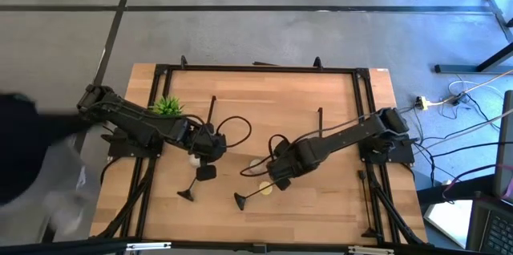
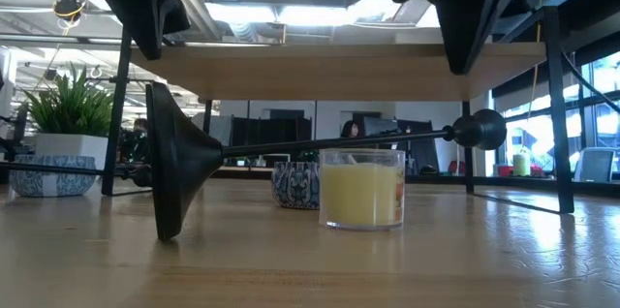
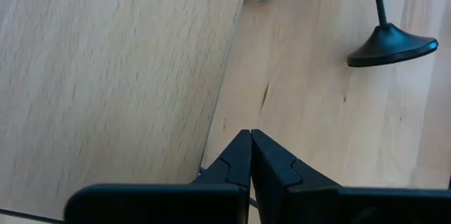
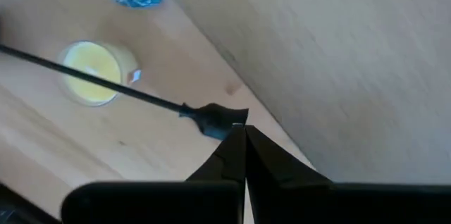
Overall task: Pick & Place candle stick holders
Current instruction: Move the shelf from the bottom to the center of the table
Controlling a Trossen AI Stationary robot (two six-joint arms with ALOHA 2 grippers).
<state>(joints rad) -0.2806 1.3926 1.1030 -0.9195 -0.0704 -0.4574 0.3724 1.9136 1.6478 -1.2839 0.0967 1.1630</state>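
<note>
One black candle stick holder (image 2: 291,145) lies on its side on the table near the front middle (image 1: 250,194). Its round base (image 2: 174,163) is toward the left and its cup end (image 2: 480,129) toward the right. A second holder (image 1: 192,185) lies to its left. My right gripper (image 4: 242,129) is shut and points down. It hangs just over the first holder's cup end (image 4: 211,120), and the low view shows it clear of that end. My left gripper (image 3: 251,134) is shut above bare table beside the shelf's edge, over the second holder's upper end.
A wooden shelf (image 2: 339,66) on black legs (image 2: 121,105) spans the table's far part. A yellow candle in a glass (image 2: 360,187) and a blue-patterned bowl (image 2: 295,184) stand by the first holder's stem. A potted plant (image 2: 68,114) is far left. A white candle (image 1: 194,159) sits under the left arm.
</note>
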